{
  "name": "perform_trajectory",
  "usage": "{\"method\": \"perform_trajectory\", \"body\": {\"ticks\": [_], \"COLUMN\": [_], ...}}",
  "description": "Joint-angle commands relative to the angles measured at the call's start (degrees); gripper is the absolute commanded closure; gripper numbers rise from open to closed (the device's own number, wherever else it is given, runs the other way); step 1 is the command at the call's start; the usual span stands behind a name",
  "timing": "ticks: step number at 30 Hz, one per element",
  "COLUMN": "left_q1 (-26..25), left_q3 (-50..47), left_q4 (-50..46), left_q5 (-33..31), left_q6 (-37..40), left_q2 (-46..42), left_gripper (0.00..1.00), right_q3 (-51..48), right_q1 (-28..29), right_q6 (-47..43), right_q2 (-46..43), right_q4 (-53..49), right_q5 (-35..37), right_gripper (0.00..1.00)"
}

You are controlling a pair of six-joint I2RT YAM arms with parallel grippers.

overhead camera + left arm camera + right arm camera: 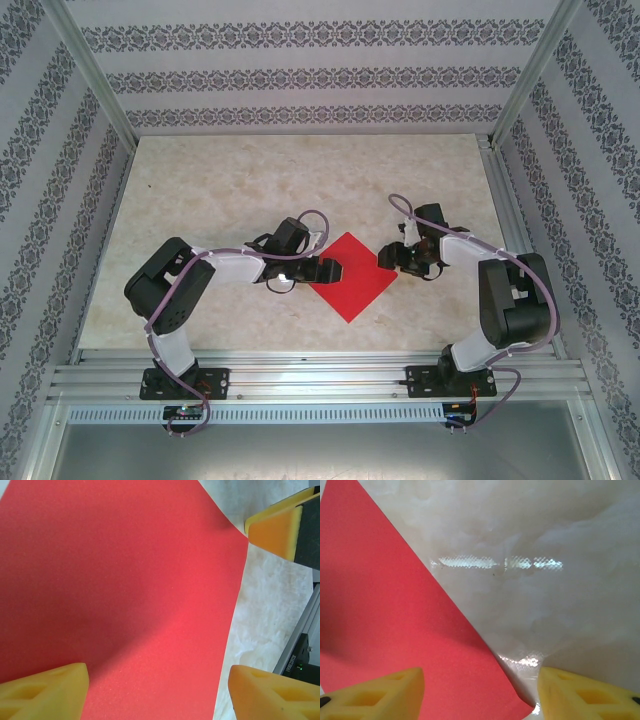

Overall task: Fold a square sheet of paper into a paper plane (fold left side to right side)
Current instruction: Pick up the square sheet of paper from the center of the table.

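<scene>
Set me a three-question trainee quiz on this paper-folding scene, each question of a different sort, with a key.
1. True or false: the red paper is already folded into a dart.
2. In the top view, the left end effector is at which corner of the paper? A. left B. far C. near
3. Fill in: the jaws of the left and of the right end effector stand ___.
Key: 1 false, it lies flat and square; 2 A; 3 open.

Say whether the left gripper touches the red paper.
Cannot tell. Left wrist view: left gripper open over the square sheet of paper; neither contact nor gap shows plainly.
</scene>
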Motion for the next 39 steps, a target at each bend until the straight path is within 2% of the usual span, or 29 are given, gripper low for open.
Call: {"method": "perform_trajectory", "body": {"ticks": [1,6,17,23,29,33,39], "left_q1": [-0.60,-0.65,-0.60,-0.65,-0.44,1.38,10.22], "left_q3": [0.68,0.70,0.47,0.24,-0.13,-0.80,-3.31], "left_q4": [-0.89,-0.73,0.10,0.58,1.03,-0.70,-7.55], "left_q5": [-2.17,-2.35,-2.27,-2.13,-2.15,-2.51,-3.06], "left_q6": [-0.38,-0.38,-0.29,-0.40,0.23,2.37,10.44], "left_q2": [1.02,1.76,2.27,1.86,0.22,-4.17,-20.25], "left_gripper": [0.26,0.26,0.26,0.25,0.25,0.23,0.16], "right_q3": [0.83,-0.18,0.09,-0.30,-0.03,0.97,3.76], "right_q1": [1.48,2.59,3.96,4.57,4.98,5.09,5.35], "right_q6": [1.20,2.26,6.94,10.35,11.05,9.13,1.48], "right_q2": [0.16,-0.65,-2.48,-3.06,-4.75,-7.27,-16.74], "right_q4": [-2.73,-2.64,0.77,2.78,2.19,0.02,-1.21], "right_q5": [-2.02,-5.50,-7.29,-4.66,-2.02,-0.28,-2.14], "right_gripper": [0.39,0.39,0.41,0.50,0.72,0.99,1.00]}}
